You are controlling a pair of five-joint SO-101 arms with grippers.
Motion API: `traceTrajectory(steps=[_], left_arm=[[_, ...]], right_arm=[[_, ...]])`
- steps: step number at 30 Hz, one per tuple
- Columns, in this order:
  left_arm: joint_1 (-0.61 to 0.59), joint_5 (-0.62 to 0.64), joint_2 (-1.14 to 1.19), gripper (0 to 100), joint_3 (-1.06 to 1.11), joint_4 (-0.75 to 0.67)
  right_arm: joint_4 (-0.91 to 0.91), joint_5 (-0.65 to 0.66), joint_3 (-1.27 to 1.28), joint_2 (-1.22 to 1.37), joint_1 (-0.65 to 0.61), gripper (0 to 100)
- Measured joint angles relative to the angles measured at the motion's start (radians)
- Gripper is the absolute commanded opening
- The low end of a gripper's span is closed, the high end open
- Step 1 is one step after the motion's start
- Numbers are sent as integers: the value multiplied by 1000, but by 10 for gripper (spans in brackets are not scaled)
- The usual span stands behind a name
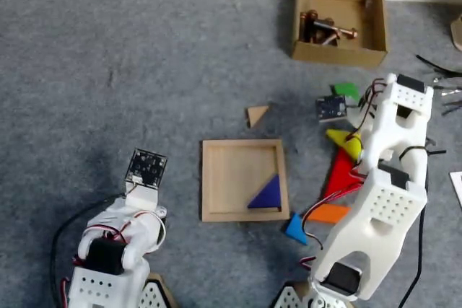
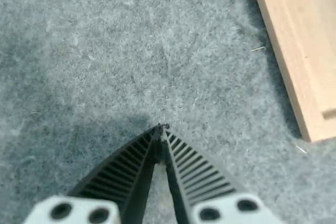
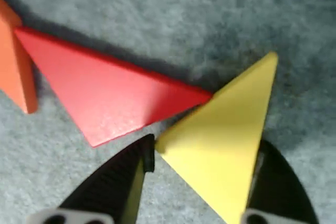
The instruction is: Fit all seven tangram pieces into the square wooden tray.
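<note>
The square wooden tray (image 1: pixel 231 178) is seen lying at the middle of the grey carpet (image 1: pixel 108 70), with a single dark blue triangle (image 1: pixel 267 194) seated in the corner nearest the right arm. The yellow triangle (image 3: pixel 226 124) is gripped by the right gripper (image 3: pixel 206 150), whose jaws are spread wide and pressed against opposite edges of the piece, with nothing else between them. One side of the yellow triangle is shown meeting the tip of the red triangle (image 3: pixel 105 98). The red triangle is laid flat on the carpet to the right of the tray, and the orange piece (image 1: pixel 328 213) is set against its other end. The light blue triangle (image 1: pixel 294 228) is found just outside the tray's near right corner, beside the orange piece. A small wooden triangle (image 1: pixel 257 114) is placed just beyond the tray's far edge, apart from it. A green piece (image 1: pixel 346 91) is seen farther back, near the right arm's wrist. The left gripper (image 2: pixel 160 129) is held low over bare carpet to the left of the tray, its jaws closed tip to tip on nothing, with the tray's side rim close by. A cardboard box (image 1: pixel 339 52) holding copper-coloured metal parts is set at the far edge of the table, well apart from the tray.
</note>
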Motion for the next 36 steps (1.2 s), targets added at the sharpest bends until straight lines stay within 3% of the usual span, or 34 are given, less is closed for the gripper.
traceTrajectory(steps=[12,22,31,36], left_arm=[[0,0,0,5,0,0],[0,0,0,5,0,0],[0,0,0,5,0,0],[0,0,0,5,0,0]], right_arm=[[25,-288,-9,2,-28,210],[25,-621,-9,2,-124,210],[34,-825,-106,5,-187,210],[87,-873,-161,14,-213,210]])
